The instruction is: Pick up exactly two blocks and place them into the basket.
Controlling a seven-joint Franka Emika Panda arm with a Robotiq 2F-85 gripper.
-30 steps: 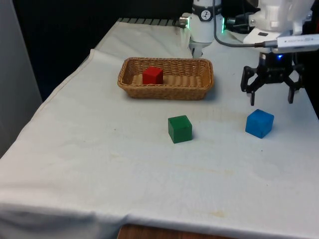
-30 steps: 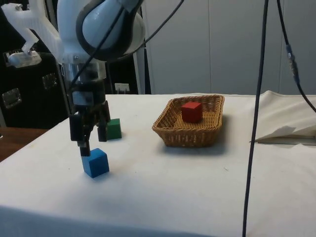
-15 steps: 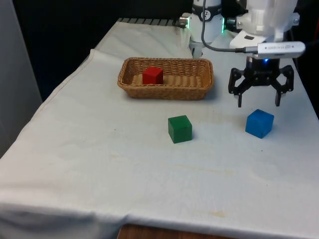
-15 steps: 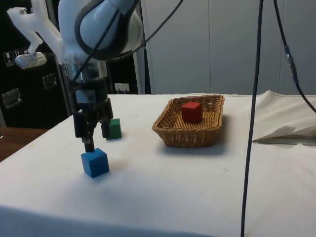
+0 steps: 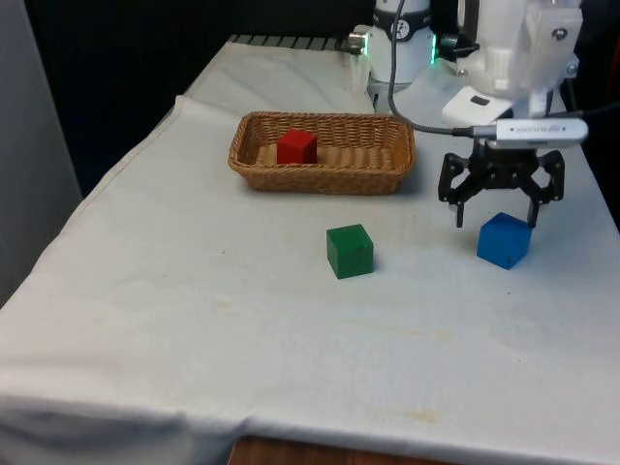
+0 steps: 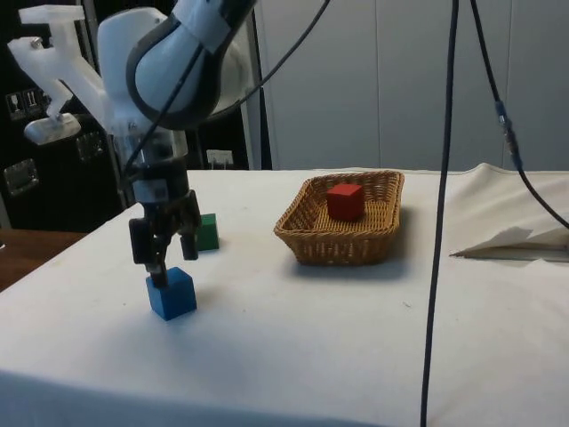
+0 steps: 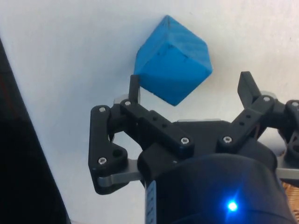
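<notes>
Your tool (image 5: 499,218) hung just above the blue block (image 5: 505,240), jaws spread wide, holding nothing. The red block (image 5: 296,146) sat in the basket (image 5: 387,170).

Pincer (image 5: 494,217) spread wide above blue block (image 5: 504,240); red block (image 5: 296,146) in basket (image 5: 387,172)

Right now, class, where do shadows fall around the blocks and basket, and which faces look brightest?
Front view: the wicker basket casts a soft shadow toward that view's right; the green block has a lighter top than its sides. Side view: the blue block has a bright top and a darker near face. Wrist view: the open gripper shows dark against the pale cloth.
</notes>
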